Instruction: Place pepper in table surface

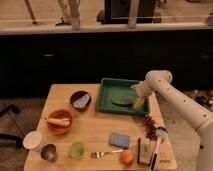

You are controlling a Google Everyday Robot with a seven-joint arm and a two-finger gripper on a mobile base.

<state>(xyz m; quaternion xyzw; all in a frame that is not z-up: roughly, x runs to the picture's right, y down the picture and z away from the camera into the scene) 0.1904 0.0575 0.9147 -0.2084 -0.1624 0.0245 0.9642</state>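
Your pepper (pixel 121 101) lies flat in the tray (pixel 111 88), near its front wall and a little right of centre, long axis running roughly left to right. The tray sits at the back right corner of the table (pixel 98 126). Judge the pepper as light, fairly stiff and smooth-skinned, so it may slide or roll if you pinch a tapered end. Take it across the thick middle, jaws square to its length, and squeeze gently so you do not bruise it.

The gripper (pixel 139 102) hangs over the right end of the tray, just beside the pepper's right tip, with its jaws spread and nothing between them.

For the drop, the bare wood in front of the tray, behind the sponge (pixel 119 139), looks the roomiest spot.
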